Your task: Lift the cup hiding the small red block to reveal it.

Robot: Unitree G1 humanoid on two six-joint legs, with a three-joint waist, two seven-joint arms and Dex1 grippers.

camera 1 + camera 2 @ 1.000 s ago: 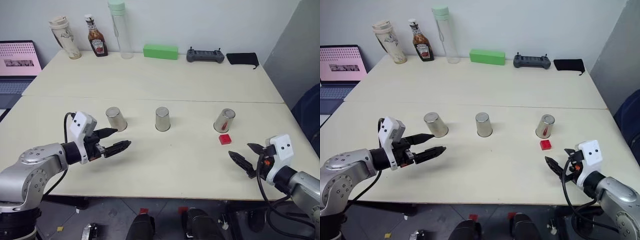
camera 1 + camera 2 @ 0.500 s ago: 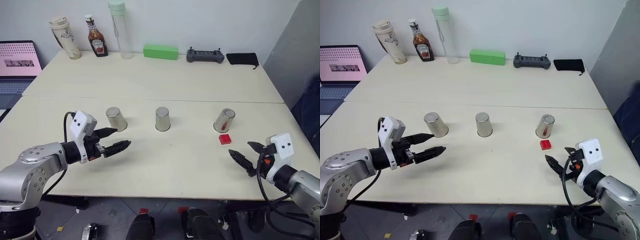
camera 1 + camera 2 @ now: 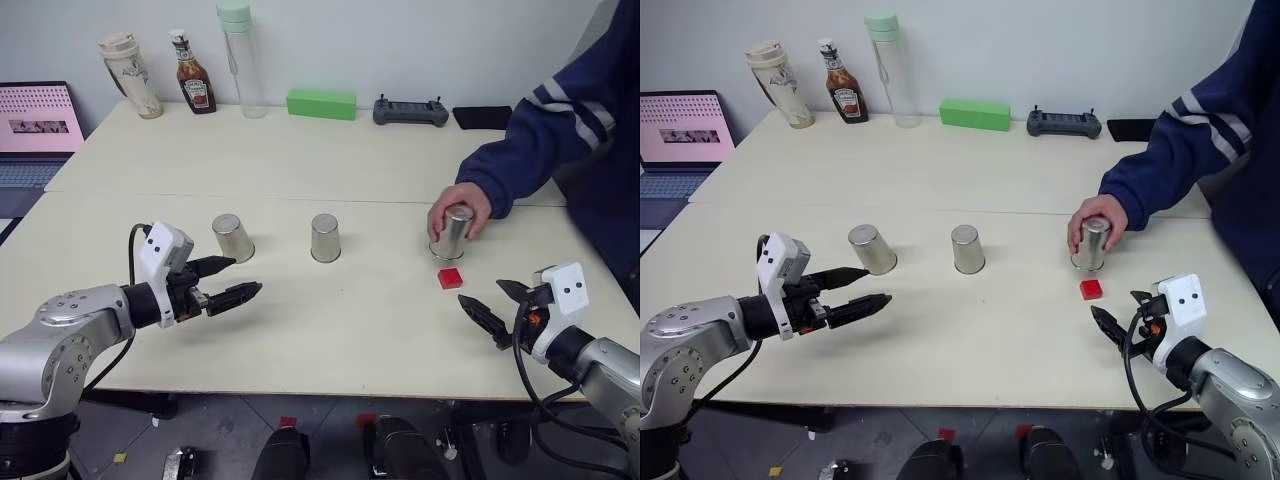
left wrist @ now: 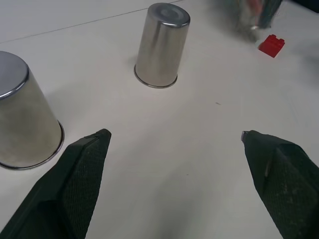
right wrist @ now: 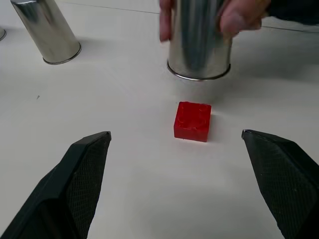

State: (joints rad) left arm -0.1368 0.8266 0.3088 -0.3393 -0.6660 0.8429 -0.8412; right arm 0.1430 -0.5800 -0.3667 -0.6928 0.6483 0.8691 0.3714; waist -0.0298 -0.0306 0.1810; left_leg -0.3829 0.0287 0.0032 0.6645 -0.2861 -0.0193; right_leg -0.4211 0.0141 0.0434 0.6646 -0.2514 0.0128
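Cups stand in a row of three upturned steel tumblers on a cream table (image 3: 300, 160) in the head camera's views, ahead of both robot grippers. A person's hand (image 3: 460, 205) in a dark blue sleeve (image 3: 540, 130) grips the right-hand cup (image 3: 452, 232), and the small red block (image 3: 450, 278) lies uncovered on the table just in front of it. The left gripper (image 3: 228, 280) hovers with its fingers spread wide and holding nothing, the left cup (image 3: 232, 238) just past its fingertips. The right gripper (image 3: 490, 312) hangs low near the table's front edge, fingers likewise parted and empty, the block ahead of them and toward the middle of the table.

From the left wrist, the wide-set black fingers (image 4: 75, 184) frame bare tabletop; the left cup (image 4: 25, 119) stands just outside one finger, the middle cup (image 4: 162, 45) farther ahead between them, the block (image 4: 271, 46) well beyond.

From the right wrist, the block (image 5: 193, 121) sits ahead, midway between the open fingers (image 5: 75, 189), apart from both; the hand-held cup (image 5: 199, 42) stands just behind it.

By the look of it nothing is hidden yet: the block waits to be covered, and the robot's lift is all to come.
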